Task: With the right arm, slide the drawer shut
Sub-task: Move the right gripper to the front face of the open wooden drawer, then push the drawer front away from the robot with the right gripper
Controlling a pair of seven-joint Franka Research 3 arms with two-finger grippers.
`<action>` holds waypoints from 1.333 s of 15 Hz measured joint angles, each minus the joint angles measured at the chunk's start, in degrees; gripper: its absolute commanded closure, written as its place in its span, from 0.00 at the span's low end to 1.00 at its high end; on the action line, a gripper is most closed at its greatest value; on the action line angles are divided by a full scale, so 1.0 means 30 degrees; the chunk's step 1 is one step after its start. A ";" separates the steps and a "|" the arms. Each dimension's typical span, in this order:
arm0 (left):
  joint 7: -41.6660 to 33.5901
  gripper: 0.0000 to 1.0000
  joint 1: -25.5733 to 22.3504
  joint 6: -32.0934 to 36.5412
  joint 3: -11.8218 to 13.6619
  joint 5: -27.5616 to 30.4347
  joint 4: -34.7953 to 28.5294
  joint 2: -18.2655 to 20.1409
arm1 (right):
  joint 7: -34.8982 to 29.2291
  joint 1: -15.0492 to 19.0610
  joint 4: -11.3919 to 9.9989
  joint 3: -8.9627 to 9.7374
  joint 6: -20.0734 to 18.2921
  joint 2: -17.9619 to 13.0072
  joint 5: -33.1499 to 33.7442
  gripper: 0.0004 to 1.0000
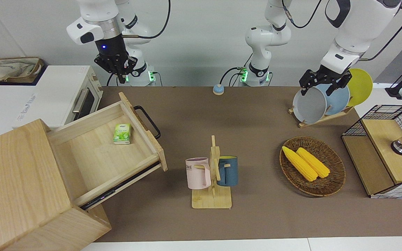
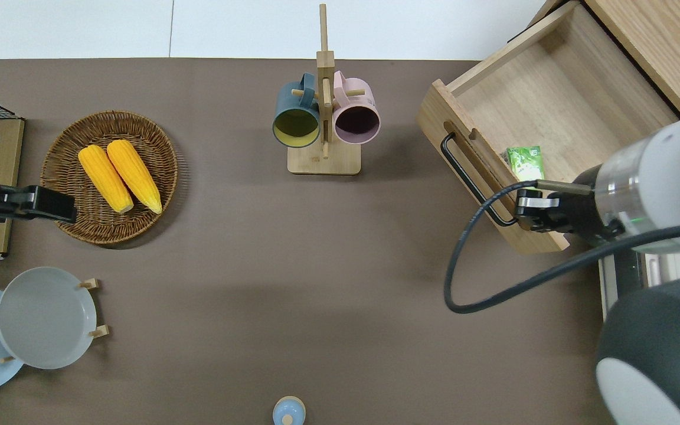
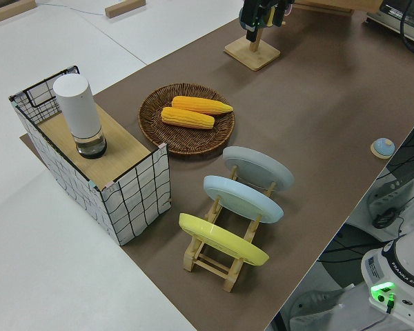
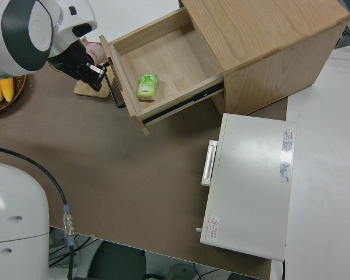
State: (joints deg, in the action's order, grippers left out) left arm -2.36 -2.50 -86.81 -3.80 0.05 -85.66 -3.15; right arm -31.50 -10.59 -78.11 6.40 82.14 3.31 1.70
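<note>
The drawer (image 1: 92, 153) stands pulled far out of the pale wooden cabinet (image 1: 16, 188), which sits at the right arm's end of the table. Its black loop handle (image 1: 147, 122) faces the middle of the table. A green packet (image 1: 122, 133) lies inside it. The overhead view shows the drawer (image 2: 570, 100) and its handle (image 2: 473, 180). My right gripper (image 2: 523, 211), blue light on its wrist, hangs in the air over the drawer front's corner nearest the robots, by the handle's end. It also shows in the front view (image 1: 119, 71) and the right side view (image 4: 92, 73). The left arm is parked, its gripper (image 1: 318, 87) open.
A white toaster oven (image 1: 58, 94) stands beside the drawer, nearer to the robots. A mug rack (image 1: 213, 170) with two mugs stands mid-table. A basket of corn (image 1: 312, 165), a plate rack (image 1: 323, 101) and a mesh box (image 1: 386, 150) are toward the left arm's end.
</note>
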 measured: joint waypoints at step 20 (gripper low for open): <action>0.0000 0.01 0.0000 0.0000 0.0000 0.0000 0.0000 0.0000 | -1.3242 -0.2107 -0.1418 -0.0133 0.3012 0.3216 -0.1130 1.00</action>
State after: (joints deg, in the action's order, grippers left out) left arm -2.36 -2.50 -86.81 -3.80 0.05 -85.66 -3.15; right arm -71.23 -16.91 -82.37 6.00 91.18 12.96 -1.69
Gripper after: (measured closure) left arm 0.004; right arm 0.991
